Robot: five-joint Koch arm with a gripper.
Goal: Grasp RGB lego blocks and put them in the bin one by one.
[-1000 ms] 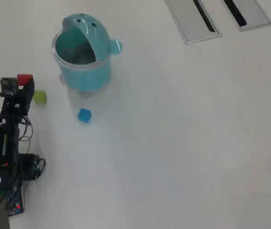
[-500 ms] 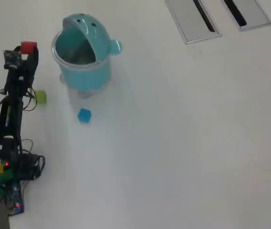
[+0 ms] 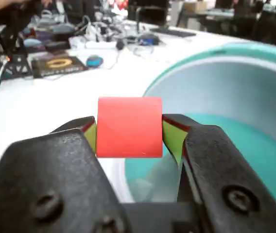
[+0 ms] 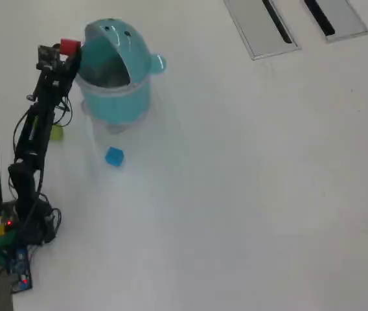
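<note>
My gripper (image 3: 129,131) is shut on the red block (image 3: 129,127), which fills the gap between the two green-padded jaws. It holds the block at the rim of the light teal bin (image 3: 235,92), whose open mouth lies right below and to the right. In the overhead view the gripper (image 4: 69,53) with the red block (image 4: 70,46) is at the left edge of the bin (image 4: 115,91), whose domed lid (image 4: 116,35) is tipped up. The blue block (image 4: 113,156) lies on the table in front of the bin. The yellow-green block (image 4: 56,132) lies partly behind the arm.
Two flat grey slotted panels (image 4: 260,24) are set in the white table (image 4: 249,181) at the far right top. The arm's base and cables (image 4: 15,240) sit at the left edge. In the wrist view, clutter and cables (image 3: 70,43) lie on the far table.
</note>
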